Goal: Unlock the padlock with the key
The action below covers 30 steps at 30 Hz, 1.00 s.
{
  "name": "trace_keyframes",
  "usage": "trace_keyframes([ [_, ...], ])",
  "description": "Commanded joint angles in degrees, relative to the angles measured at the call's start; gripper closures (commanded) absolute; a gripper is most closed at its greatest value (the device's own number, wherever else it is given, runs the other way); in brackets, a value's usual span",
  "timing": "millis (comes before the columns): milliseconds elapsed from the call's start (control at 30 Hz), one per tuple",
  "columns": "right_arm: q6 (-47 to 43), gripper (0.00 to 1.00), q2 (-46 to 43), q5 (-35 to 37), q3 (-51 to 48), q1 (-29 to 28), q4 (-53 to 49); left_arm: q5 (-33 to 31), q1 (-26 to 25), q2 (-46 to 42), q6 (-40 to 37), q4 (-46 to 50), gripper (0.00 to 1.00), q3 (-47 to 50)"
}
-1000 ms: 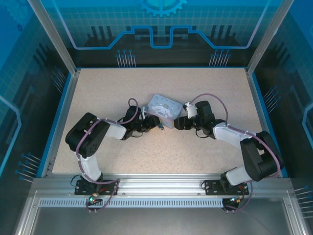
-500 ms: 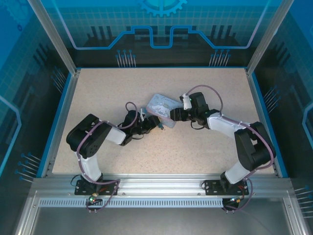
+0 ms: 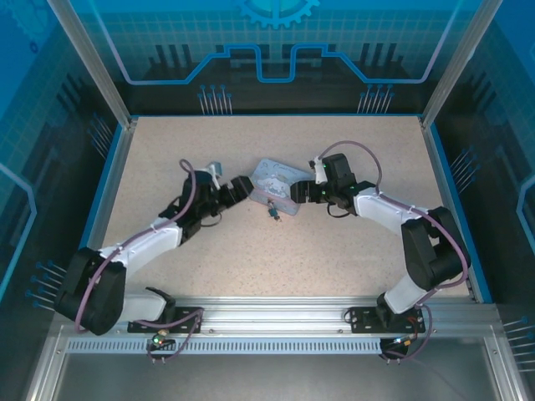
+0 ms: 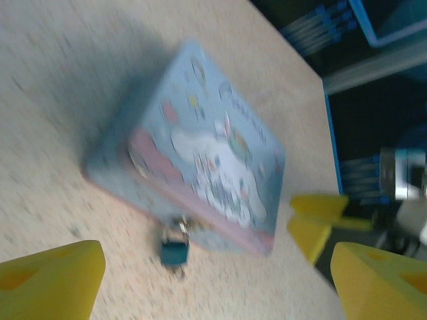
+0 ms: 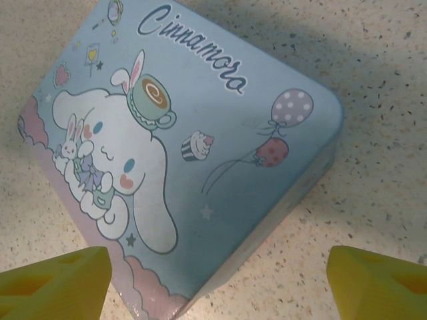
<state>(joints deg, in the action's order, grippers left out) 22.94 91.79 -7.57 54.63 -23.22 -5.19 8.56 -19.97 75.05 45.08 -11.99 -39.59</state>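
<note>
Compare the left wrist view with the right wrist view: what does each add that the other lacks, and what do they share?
Left wrist view adds: the small padlock by the long side of the tin box, and the other arm's yellow fingers past the box's corner. Right wrist view adds: the lid's script lettering, sharp enough to read; the left wrist picture is blurred. Shared: the pale blue box with its white cartoon animal, the speckled table, and each camera's own open gripper, the left gripper and the right gripper.

The pale blue tin (image 5: 187, 153) bears the cursive word "Cinnamoro" along its lid's top edge.
</note>
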Motion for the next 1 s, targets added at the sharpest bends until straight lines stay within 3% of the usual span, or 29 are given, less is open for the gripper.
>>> trace_keyframes([
  [0, 3.49, 0.08, -0.87, -0.98, 0.15, -0.76, -2.34, 2.81, 3.02, 4.88, -7.37, 9.33, 0.09, -4.86],
  [267, 9.1, 0.01, 2.4, -3.83, 0.17, -1.12, 1.66, 13.87, 3.74, 25.19, -8.5, 4.26, 0.12, -17.59],
  [367, 10.06, 0.0, 4.79, -5.52, 1.9, -1.11, 1.63, 15.61, 3.01, 28.26, -8.12, 1.82, 0.13, -19.14],
  [767, 3.55, 0.04, 12.33, -7.88, 12.24, -0.17, -2.16, 19.72, -2.22, 27.99, -8.64, -0.68, 0.22, -17.44],
  [967, -0.21, 0.01, 12.96, -4.45, 13.07, 1.98, -2.37, 18.21, -3.56, 24.37, -6.67, -3.43, 0.22, -13.69],
])
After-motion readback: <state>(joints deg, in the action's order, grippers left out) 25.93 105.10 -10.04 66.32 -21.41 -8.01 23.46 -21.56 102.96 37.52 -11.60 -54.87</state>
